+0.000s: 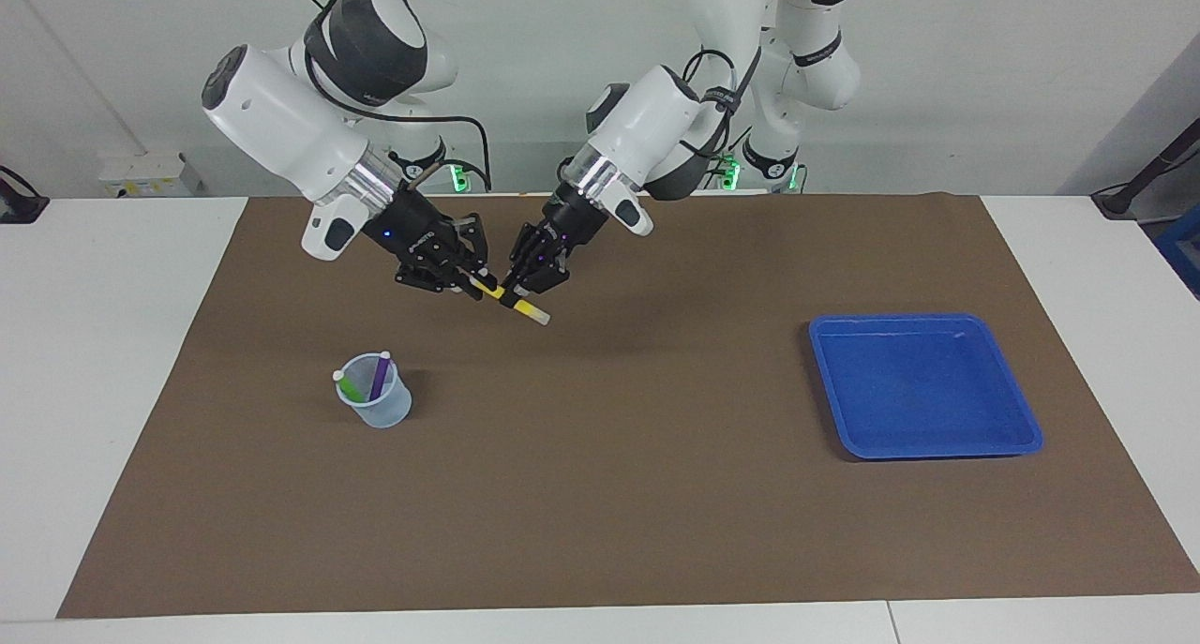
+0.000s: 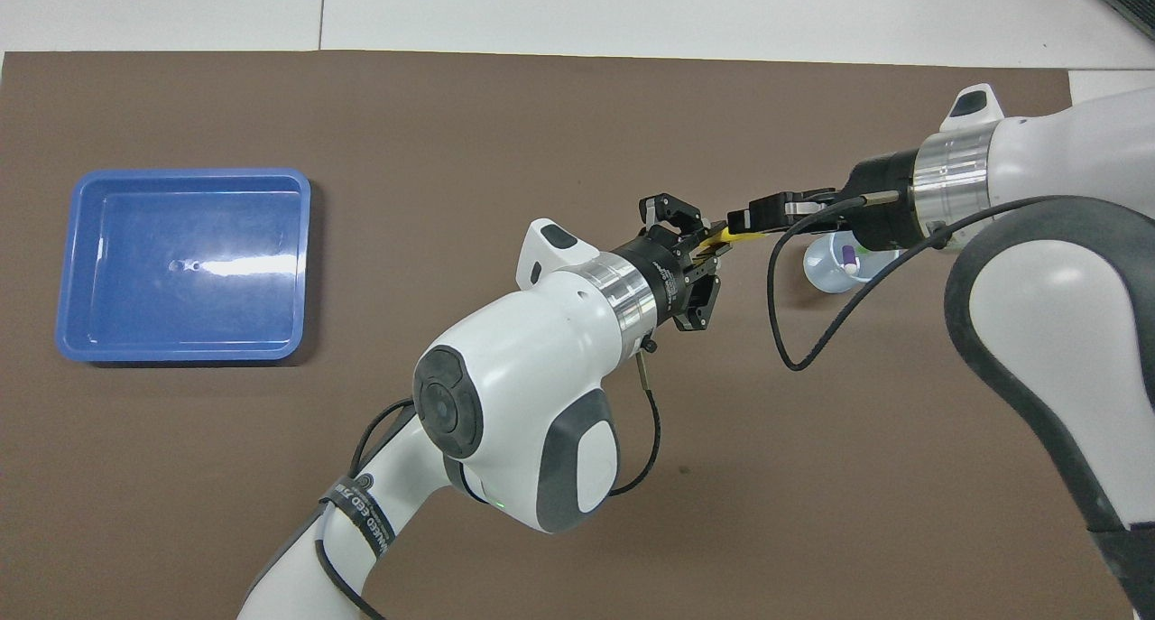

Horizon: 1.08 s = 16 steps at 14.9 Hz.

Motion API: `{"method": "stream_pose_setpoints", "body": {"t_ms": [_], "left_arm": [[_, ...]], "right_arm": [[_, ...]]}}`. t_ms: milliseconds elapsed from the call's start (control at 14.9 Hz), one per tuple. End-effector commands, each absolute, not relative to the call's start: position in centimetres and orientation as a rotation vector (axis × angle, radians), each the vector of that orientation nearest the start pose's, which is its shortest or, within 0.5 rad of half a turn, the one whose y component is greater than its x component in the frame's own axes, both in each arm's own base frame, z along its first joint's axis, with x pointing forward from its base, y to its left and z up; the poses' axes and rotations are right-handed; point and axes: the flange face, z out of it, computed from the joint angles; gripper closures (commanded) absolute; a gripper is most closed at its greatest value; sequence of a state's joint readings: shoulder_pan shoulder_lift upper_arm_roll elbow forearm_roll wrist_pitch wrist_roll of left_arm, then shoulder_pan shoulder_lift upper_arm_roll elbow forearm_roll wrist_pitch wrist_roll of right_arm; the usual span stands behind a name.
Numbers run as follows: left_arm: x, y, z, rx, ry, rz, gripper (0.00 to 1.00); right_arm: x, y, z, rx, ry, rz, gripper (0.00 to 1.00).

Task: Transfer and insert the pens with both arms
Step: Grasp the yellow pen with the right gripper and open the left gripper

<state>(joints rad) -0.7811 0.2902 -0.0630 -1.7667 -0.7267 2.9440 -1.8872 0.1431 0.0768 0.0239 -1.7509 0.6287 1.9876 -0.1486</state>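
Mid-handover above the mat's robot-side edge: left gripper (image 1: 521, 288) clenches the yellow pen and right gripper (image 1: 472, 278) is closing on it. Next, the left should release.

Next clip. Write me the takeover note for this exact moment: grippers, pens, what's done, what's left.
Left gripper: shut on the yellow pen, up over the mat.
Right gripper: closing on the same pen's other end; handover in progress.
Green pen and purple pen: standing in the clear cup, toward the right arm's end.
Blue tray: empty, toward the left arm's end.
Done: two pens inserted.
Left: left jaws let go, right arm puts the yellow pen in the cup.
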Motion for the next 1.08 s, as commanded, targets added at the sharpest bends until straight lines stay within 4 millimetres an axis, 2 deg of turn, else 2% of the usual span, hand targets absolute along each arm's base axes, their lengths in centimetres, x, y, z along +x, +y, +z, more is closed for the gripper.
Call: {"method": "stream_pose_setpoints", "body": {"t_ms": [0, 134, 269, 605, 672, 740, 874, 1009], "left_arm": [[48.5, -47.5, 49.0, 1.415, 1.683, -0.333, 1.00], [48.5, -47.5, 49.1, 1.414, 1.682, -0.333, 1.00], [48.6, -47.5, 49.1, 1.407, 1.680, -0.329, 1.00], [48.5, -47.5, 49.1, 1.431, 1.660, -0.312, 1.00], [48.7, -47.4, 49.1, 1.431, 1.662, -0.310, 0.90], [48.6, -47.3, 49.4, 1.428, 1.658, -0.310, 0.76], [48.8, -46.6, 50.4, 1.417, 1.657, -0.312, 0.65], [48.7, -46.1, 51.5, 1.409, 1.648, -0.313, 0.61]], "right_arm": [[59.3, 13.8, 54.4, -2.547, -0.144, -0.212, 0.80], [59.3, 13.8, 54.4, -2.547, -0.144, -0.212, 0.82], [59.3, 13.8, 54.4, -2.547, -0.144, -0.212, 0.98], [59.3, 13.7, 54.4, -2.547, -0.143, -0.210, 1.00], [59.3, 13.7, 54.5, -2.546, -0.145, -0.208, 1.00], [59.2, 13.7, 54.5, -2.546, -0.146, -0.205, 1.00], [59.2, 13.7, 54.4, -2.555, -0.152, -0.201, 1.00], [59.1, 13.6, 54.2, -2.577, -0.168, -0.192, 1.00]]}}
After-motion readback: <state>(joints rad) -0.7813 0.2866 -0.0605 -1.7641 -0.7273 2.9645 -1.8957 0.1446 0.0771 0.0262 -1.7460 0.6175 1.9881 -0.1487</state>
